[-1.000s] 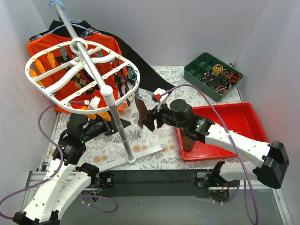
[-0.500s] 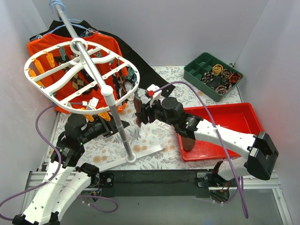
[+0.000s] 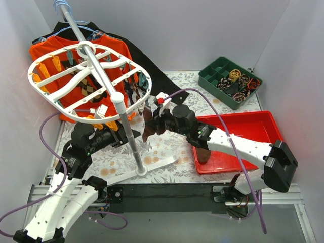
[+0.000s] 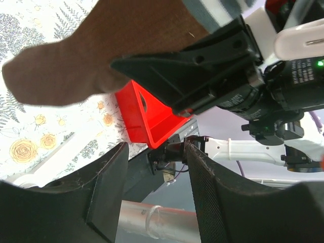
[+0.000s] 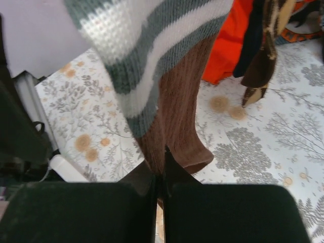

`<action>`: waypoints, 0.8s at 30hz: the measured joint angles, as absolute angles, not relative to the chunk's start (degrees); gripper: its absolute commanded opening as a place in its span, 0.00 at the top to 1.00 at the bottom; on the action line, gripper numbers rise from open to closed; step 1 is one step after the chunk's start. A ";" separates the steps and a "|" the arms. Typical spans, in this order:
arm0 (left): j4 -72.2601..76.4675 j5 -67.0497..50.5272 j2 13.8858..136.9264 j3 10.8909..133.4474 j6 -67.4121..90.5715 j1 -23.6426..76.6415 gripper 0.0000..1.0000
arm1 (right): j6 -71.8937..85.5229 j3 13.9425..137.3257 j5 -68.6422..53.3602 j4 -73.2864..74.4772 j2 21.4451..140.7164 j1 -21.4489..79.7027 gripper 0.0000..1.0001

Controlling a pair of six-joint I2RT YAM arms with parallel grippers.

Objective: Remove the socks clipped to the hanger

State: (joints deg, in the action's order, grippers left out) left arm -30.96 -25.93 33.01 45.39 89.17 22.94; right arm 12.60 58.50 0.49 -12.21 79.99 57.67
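Observation:
The white oval hanger (image 3: 61, 68) stands on its pole (image 3: 126, 131) at the left. A brown sock (image 3: 146, 132) with a grey-and-white striped cuff (image 5: 144, 61) hangs from its near right rim. My right gripper (image 3: 152, 124) is shut on this sock (image 5: 185, 111), pinching its lower part (image 5: 162, 174). Argyle and dark socks (image 3: 132, 93) hang clipped behind it (image 5: 263, 55). My left gripper (image 3: 123, 137) sits low by the pole, jaws open (image 4: 156, 182), with the pole (image 4: 157, 220) lying across between the finger roots. The brown sock (image 4: 101, 45) shows above it.
A red tray (image 3: 263, 117) lies at the right with a brown sock (image 3: 202, 153) in it. A green divided box (image 3: 211, 77) of small items sits at the back right. The orange shirt (image 3: 48, 50) and black garment (image 3: 162, 81) hang behind the hanger. The pole's flat base (image 3: 152, 164) lies on the floral table.
My right gripper has moved left to the hanging brown sock and shut on it. My left gripper's jaws have widened a little. The hanger has shifted slightly.

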 measured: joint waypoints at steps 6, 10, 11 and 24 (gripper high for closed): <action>-30.59 -26.52 35.22 45.39 88.25 22.94 0.51 | 17.52 60.20 -6.02 -12.21 79.92 58.17 0.98; -30.26 -27.07 36.38 45.39 87.50 22.96 0.50 | 20.45 61.17 -7.97 -12.21 79.29 59.40 0.98; -30.17 -27.20 36.62 45.39 87.29 22.96 0.50 | 21.17 61.43 -8.29 -12.21 79.09 59.79 0.97; -27.77 -29.32 36.12 44.16 86.30 22.94 0.50 | 26.98 65.76 -8.27 -12.27 78.35 62.74 0.96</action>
State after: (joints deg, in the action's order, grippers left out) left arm -27.77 -29.32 36.12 44.16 86.30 22.94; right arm 26.98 65.76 -8.27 -12.27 78.35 62.74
